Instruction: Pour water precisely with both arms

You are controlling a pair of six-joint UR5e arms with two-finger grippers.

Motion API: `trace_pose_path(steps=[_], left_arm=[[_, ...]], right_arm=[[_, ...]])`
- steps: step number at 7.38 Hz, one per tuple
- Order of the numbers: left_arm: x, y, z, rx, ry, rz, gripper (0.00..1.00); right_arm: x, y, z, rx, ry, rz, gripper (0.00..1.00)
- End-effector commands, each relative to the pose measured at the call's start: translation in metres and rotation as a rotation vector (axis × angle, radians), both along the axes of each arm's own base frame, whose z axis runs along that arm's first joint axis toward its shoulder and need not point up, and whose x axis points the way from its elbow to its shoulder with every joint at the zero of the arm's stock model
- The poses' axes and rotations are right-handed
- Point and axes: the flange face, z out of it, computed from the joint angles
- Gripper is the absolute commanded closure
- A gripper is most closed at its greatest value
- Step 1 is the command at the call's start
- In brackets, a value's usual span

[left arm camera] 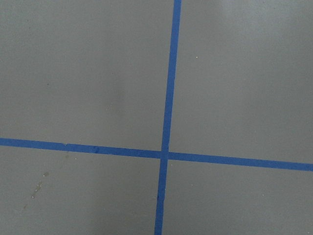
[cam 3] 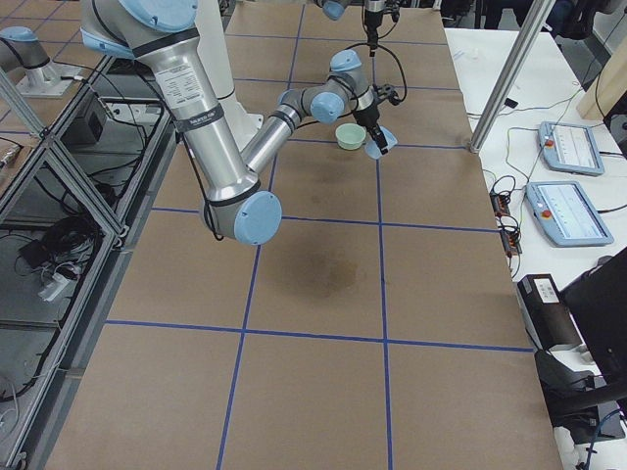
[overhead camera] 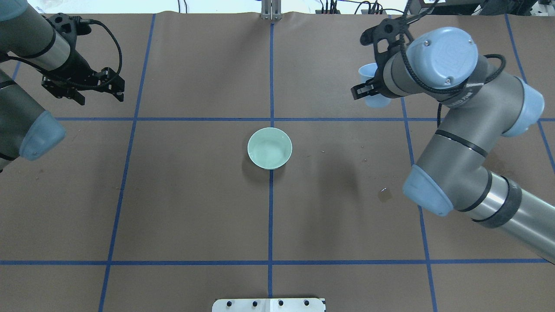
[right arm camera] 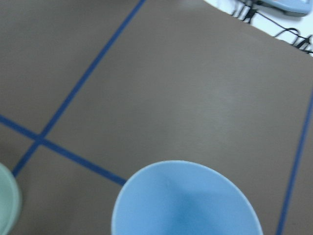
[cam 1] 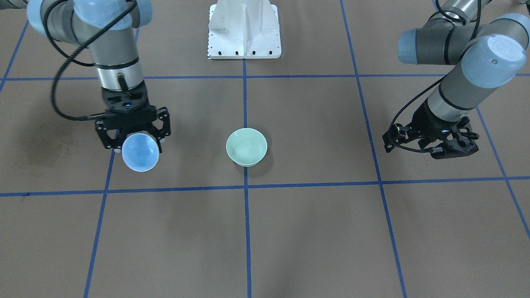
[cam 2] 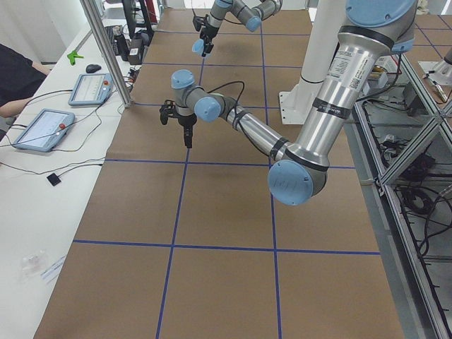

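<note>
One green bowl [cam 1: 246, 147], blue cup [cam 1: 140, 152] well apart

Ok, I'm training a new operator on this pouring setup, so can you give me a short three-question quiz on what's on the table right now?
1. True or false: the blue cup hangs directly over the green bowl.
2. The bowl stands: A on a blue tape line; B on a plate; C in a gripper.
3. Which gripper holds nothing?

Key: 1 false, the right gripper holds it off to one side. 2 A. 3 the left gripper, which is open.
</note>
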Motion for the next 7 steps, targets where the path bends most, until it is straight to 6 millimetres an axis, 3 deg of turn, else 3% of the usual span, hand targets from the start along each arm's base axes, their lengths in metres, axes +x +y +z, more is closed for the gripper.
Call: trace_pose_path(steps=[1,2,5,7], left_arm=[[0.001,0.0,-0.002,-0.009,0.004,-0.011,0.0],[0.002,0.0,-0.002,-0.015,0.004,-0.015,0.0],[0.002,0.001,-0.006,-0.025,0.009,-0.028,0.0],[0.003,0.002,-0.009,-0.034,0.014,-0.039,0.0]], right_arm=[[0.051,0.0,0.036,0.061,0.053,0.287,1.0],[0.073,0.014,0.081,0.09,0.041,0.355,1.0],[0.145,0.065,0.251,0.208,0.0,0.511,1.0],[0.165,0.076,0.353,0.25,0.039,0.571,1.0]])
